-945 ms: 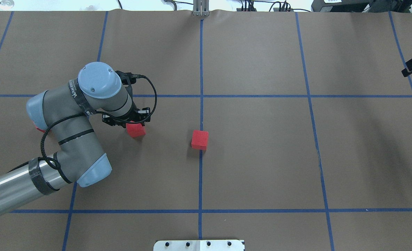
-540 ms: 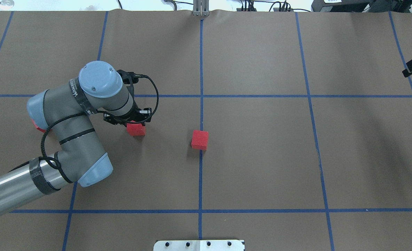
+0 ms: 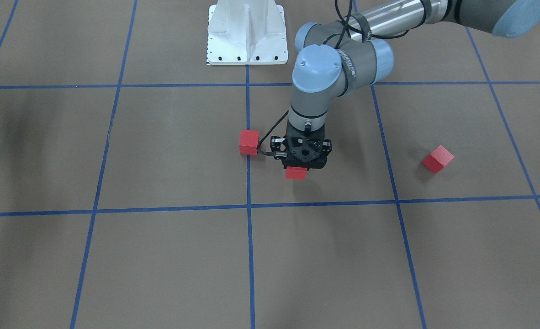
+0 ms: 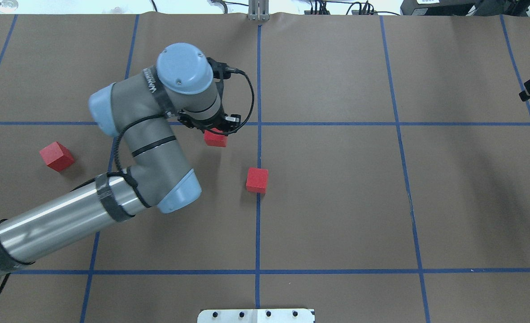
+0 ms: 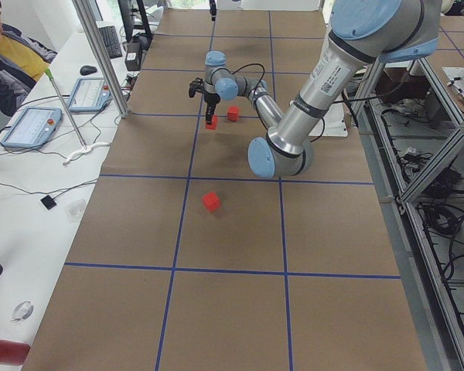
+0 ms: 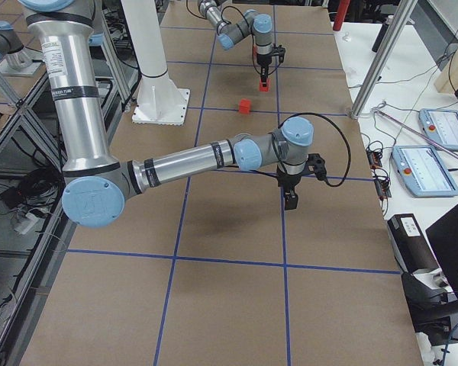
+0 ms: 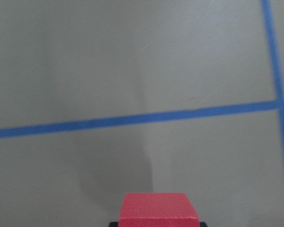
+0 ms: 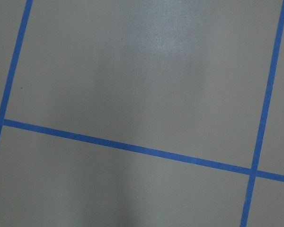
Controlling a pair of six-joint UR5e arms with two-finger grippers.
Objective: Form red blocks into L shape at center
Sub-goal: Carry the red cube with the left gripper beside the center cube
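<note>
My left gripper (image 4: 215, 133) is shut on a red block (image 4: 215, 138), holding it just off the brown paper, left of the middle blue line (image 4: 258, 148). From the front, that held block (image 3: 296, 172) hangs below the black fingers. In the left wrist view its top (image 7: 158, 208) fills the bottom edge. A second red block (image 4: 257, 180) rests on the middle line at the center. The third red block (image 4: 57, 156) lies far out on the left. My right gripper (image 6: 291, 200) hovers over bare paper at the far right; I cannot tell if it is open.
The white robot base (image 3: 247, 34) stands at the table's near middle edge. Blue tape lines divide the brown paper into large squares. A person (image 5: 8, 58) sits beside tablets at the table's far side.
My left arm has swung forward and toward the middle line, carrying the red block with it. The third block, hidden under the arm before, now shows.
</note>
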